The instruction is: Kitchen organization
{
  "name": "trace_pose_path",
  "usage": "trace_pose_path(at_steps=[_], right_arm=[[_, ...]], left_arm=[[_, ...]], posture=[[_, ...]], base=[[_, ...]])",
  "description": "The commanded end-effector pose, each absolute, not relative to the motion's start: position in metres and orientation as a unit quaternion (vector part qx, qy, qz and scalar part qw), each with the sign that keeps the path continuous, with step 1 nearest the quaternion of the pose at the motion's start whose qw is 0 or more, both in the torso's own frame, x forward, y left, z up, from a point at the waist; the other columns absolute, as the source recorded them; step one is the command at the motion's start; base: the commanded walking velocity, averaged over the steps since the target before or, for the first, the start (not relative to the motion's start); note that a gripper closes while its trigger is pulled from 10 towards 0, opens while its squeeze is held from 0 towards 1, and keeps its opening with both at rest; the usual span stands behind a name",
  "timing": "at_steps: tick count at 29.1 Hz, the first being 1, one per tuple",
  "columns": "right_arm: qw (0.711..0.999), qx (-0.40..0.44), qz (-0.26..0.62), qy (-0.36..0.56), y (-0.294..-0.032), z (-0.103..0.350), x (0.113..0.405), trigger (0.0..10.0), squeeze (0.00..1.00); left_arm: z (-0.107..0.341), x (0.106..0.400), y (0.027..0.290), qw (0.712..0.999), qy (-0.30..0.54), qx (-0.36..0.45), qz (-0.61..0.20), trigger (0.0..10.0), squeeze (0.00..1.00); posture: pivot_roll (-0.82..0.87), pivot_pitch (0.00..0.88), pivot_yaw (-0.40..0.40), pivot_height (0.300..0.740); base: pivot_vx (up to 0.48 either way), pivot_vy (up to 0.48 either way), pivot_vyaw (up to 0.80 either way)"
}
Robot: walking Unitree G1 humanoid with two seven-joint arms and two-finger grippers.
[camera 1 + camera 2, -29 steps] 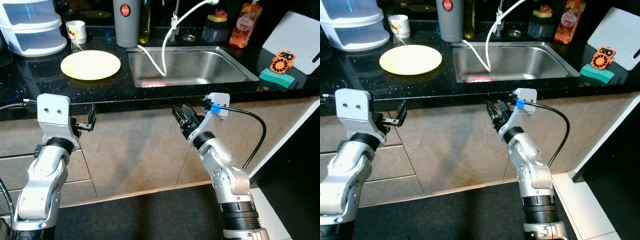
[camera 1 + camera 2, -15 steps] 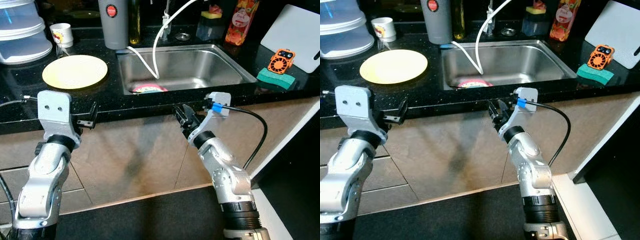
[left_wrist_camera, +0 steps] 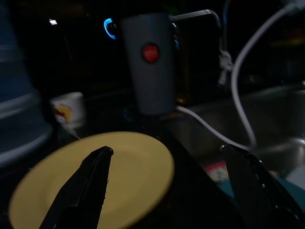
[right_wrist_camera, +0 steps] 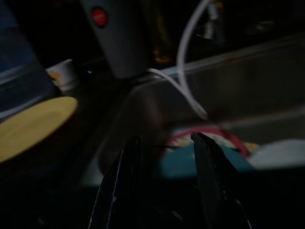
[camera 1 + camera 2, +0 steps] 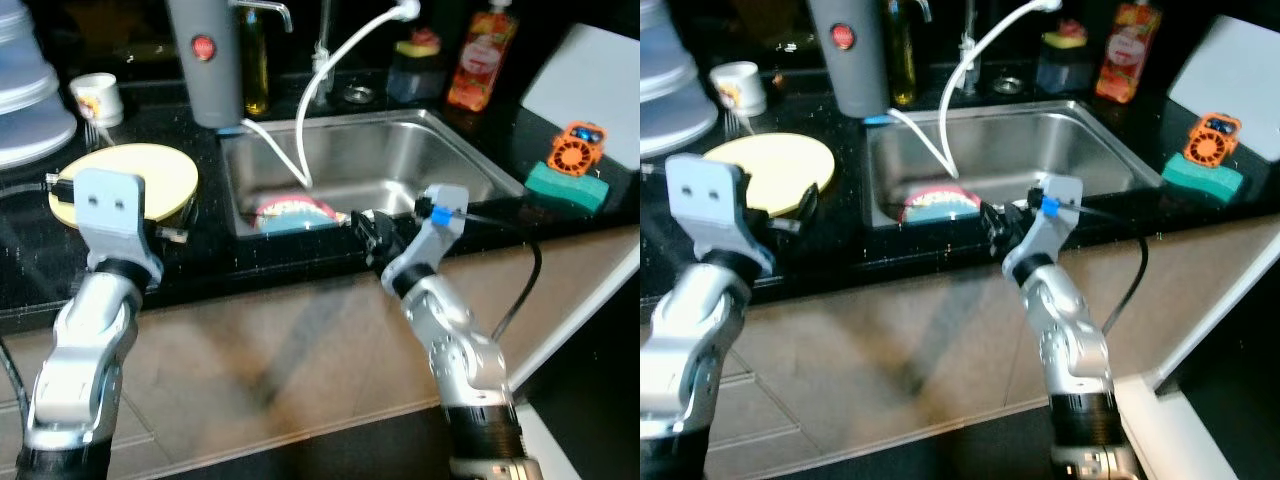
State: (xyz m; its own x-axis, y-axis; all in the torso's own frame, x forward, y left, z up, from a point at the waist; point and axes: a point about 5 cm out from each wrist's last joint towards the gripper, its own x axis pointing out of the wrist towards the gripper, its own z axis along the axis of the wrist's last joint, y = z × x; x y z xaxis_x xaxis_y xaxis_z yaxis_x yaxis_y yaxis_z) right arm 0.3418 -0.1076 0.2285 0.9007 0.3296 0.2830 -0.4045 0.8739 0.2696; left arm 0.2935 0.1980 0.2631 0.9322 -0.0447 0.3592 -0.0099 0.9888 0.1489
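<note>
One yellow plate (image 5: 125,180) lies flat on the black bench (image 5: 200,250) beside the sink (image 5: 370,150); likely stiff, slick and breakable, so take it by the rim. Left hand (image 3: 167,186) spread wide just above it; right hand (image 4: 162,176) narrowly open at the sink's front edge.

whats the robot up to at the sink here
The robot stands at a black kitchen counter with both arms raised, holding nothing. Its left end effector, open, sits by the yellow plate. Its right end effector, slightly open, is at the front edge of the steel sink, where a red-rimmed dish lies.
</note>
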Motion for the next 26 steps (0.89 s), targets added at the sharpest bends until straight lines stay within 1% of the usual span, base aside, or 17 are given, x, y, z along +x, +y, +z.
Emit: trace_pose_path(at_steps=[1, 2, 12, 23, 26], right_arm=[[0.957, 0.168, 0.207, -0.112, -0.102, 0.230, 0.340, 10.0, 0.00], [0.957, 0.165, 0.210, -0.111, -0.101, 0.230, 0.340, 10.0, 0.00], [0.954, 0.148, 0.241, -0.099, -0.094, 0.226, 0.337, 10.0, 0.00], [0.954, 0.145, 0.248, -0.087, -0.093, 0.223, 0.338, 10.0, 0.00], [0.954, 0.143, 0.248, -0.085, -0.094, 0.222, 0.338, 10.0, 0.00]], left_arm=[[0.264, 0.292, 0.201, 0.981, -0.179, 0.074, -0.006, 10.0, 0.00], [0.265, 0.292, 0.201, 0.981, -0.181, 0.074, -0.006, 10.0, 0.00], [0.271, 0.290, 0.199, 0.979, -0.189, 0.070, -0.005, 10.0, 0.00], [0.273, 0.288, 0.197, 0.979, -0.192, 0.061, -0.004, 10.0, 0.00], [0.274, 0.287, 0.196, 0.979, -0.196, 0.058, -0.003, 10.0, 0.00]], posture=[[0.05, 0.118, -0.010, 0.740], [0.05, 0.118, -0.010, 0.740], [0.05, 0.129, -0.018, 0.740], [0.05, 0.131, -0.025, 0.740], [0.05, 0.131, -0.025, 0.740]], base=[[0.401, 0.000, 0.00], [0.401, 0.000, 0.00], [0.390, 0.000, 0.74], [0.348, 0.000, 0.00], [0.000, 0.000, 0.00]])
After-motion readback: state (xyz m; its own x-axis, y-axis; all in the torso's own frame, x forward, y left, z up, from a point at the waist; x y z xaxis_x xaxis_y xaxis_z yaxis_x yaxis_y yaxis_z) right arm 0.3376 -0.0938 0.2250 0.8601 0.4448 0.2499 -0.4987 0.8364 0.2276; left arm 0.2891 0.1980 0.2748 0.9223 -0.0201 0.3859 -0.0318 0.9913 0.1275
